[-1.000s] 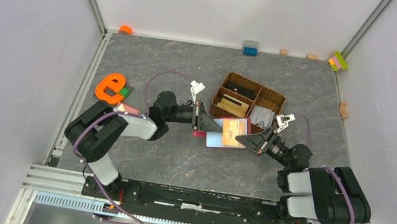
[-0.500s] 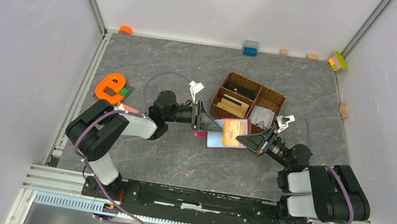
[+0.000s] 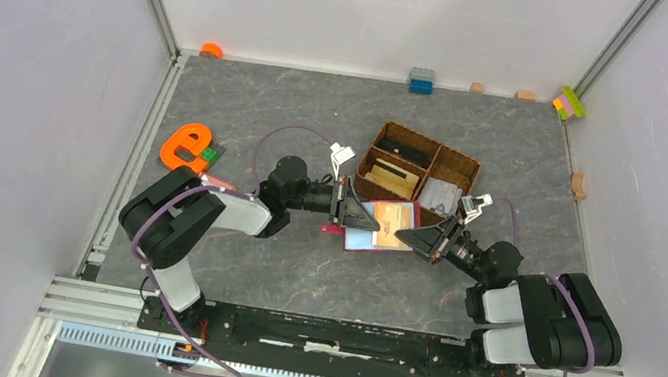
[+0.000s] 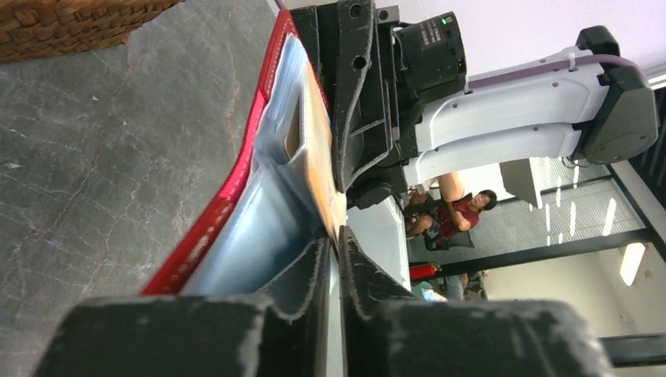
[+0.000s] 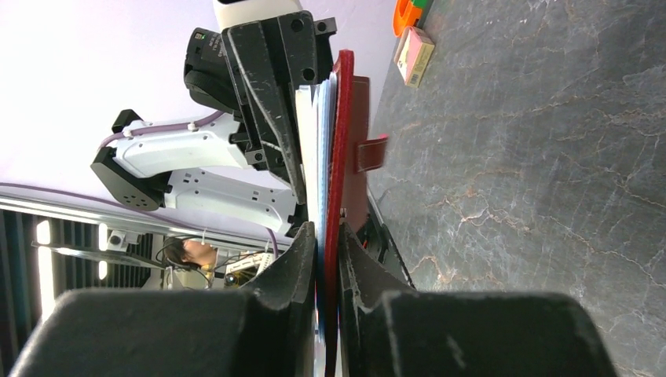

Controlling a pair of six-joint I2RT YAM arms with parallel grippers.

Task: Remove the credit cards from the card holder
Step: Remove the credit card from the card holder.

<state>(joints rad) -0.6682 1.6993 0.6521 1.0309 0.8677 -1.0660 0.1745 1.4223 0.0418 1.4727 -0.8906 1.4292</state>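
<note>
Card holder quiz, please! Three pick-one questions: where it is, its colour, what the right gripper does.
1. Where is the small folding leather-like card holder? A between the left gripper and right gripper, beside the brown wicker basket; B inside that basket; C on a shelf.
2. Its cover? A green; B dark red; C yellow.
3. The right gripper is: A open; B far away; C shut on the holder's edge.
Answers: A, both grippers meet at it; B, its cover shows red; C, its fingers pinch the red edge.
</note>
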